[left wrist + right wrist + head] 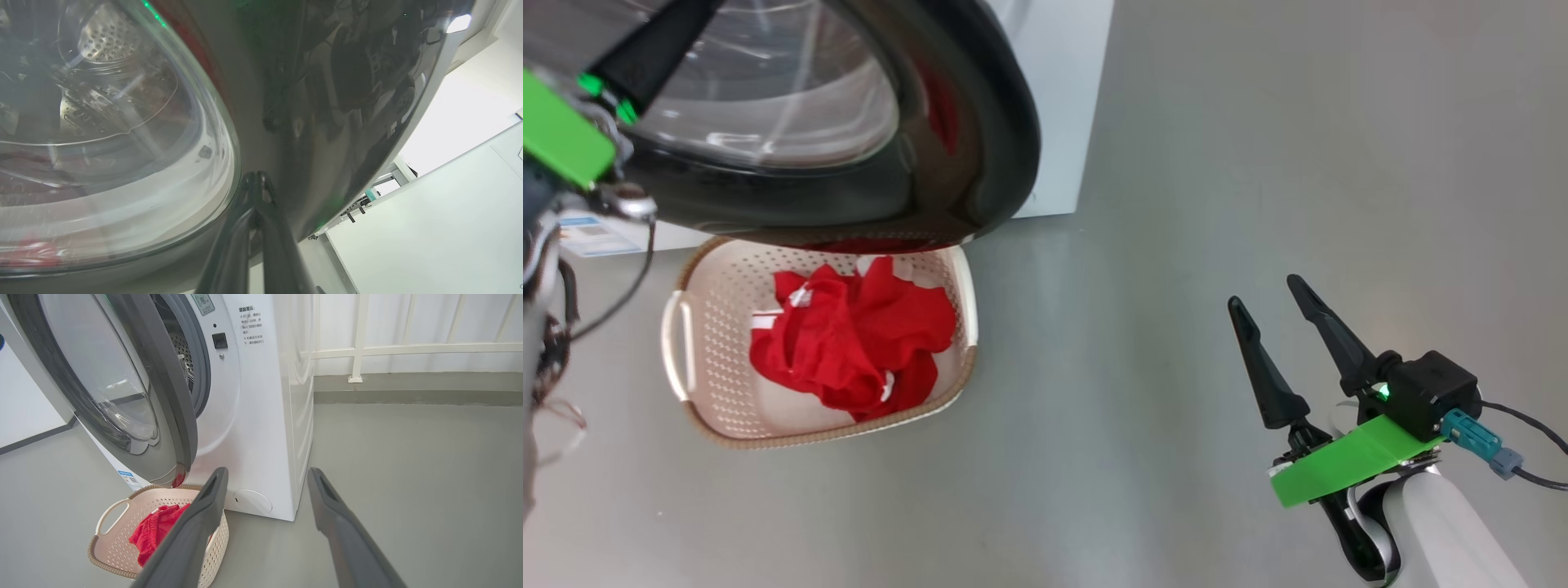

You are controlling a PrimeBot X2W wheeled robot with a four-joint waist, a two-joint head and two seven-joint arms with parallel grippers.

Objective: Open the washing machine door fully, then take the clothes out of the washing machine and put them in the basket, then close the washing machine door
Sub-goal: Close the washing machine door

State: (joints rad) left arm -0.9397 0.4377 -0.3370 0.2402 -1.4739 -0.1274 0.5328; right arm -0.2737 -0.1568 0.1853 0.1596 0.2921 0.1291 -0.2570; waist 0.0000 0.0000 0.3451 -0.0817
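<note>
**A:** Where do things stand around the washer (261, 416)?

**B:** The clothes (849, 343) lie bunched in the basket (715, 343), which sits on the floor right in front of the washer. The door (980, 163) hangs part open from the washer, and its lower edge passes just over the basket's back rim. I judge that closing it is what's left.

**A:** And the grippers?

**B:** The left gripper (257, 183) has its fingers pressed together with nothing between them. As far as the wrist view shows, the tips are against the door's black rim, just beside the glass. The right gripper (1263, 291) is spread and empty, well off to the right of the washer.

**A:** How will the door handle?

**B:** It looks stiff and fairly heavy, and it swings on its hinge. The rim is glossy, so closed tips could skate along it. The glass bulge is curved and fragile, a poor place to press.

**A:** So where should it be taken?

**B:** It should be pushed, not pinched, on the black rim at the free edge, on the side toward the washer's latch. The leverage is best there. The latch probably wants a firm last shove.
</note>
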